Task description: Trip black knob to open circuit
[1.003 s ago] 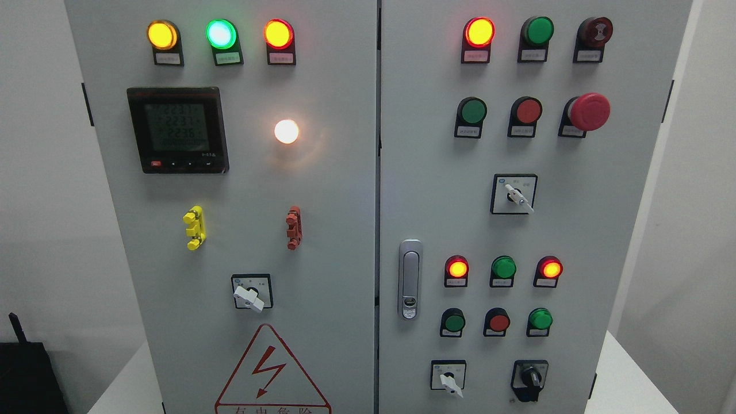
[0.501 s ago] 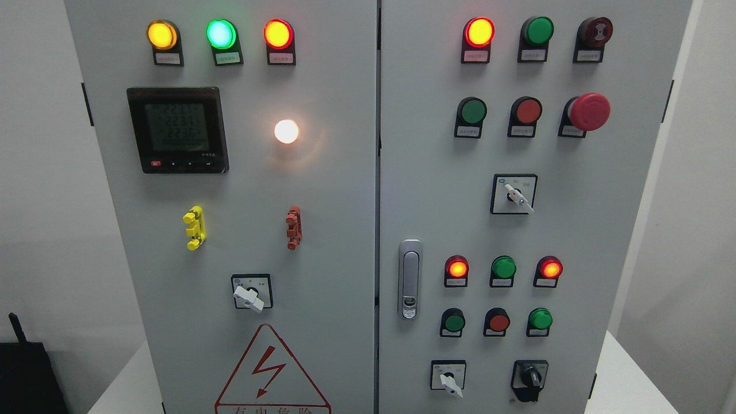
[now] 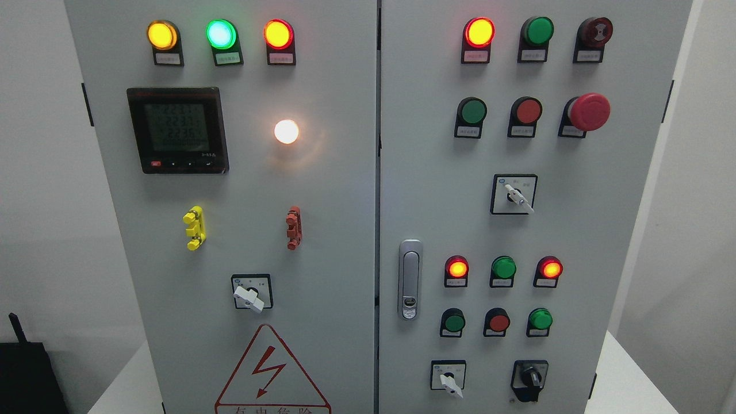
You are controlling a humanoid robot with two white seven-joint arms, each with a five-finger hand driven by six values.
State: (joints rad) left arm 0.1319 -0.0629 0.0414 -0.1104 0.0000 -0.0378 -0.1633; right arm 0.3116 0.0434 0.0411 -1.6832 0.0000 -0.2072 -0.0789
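Observation:
The black knob is a small rotary switch at the lower right of the grey cabinet's right door, its handle pointing roughly straight down. To its left is a white-handled selector. Neither of my hands nor any arm shows in the head view.
The right door carries a red mushroom button, a white-handled selector, rows of lit and unlit lamps and a silver door handle. The left door has a meter, a lit white lamp and another selector. A black object stands lower left.

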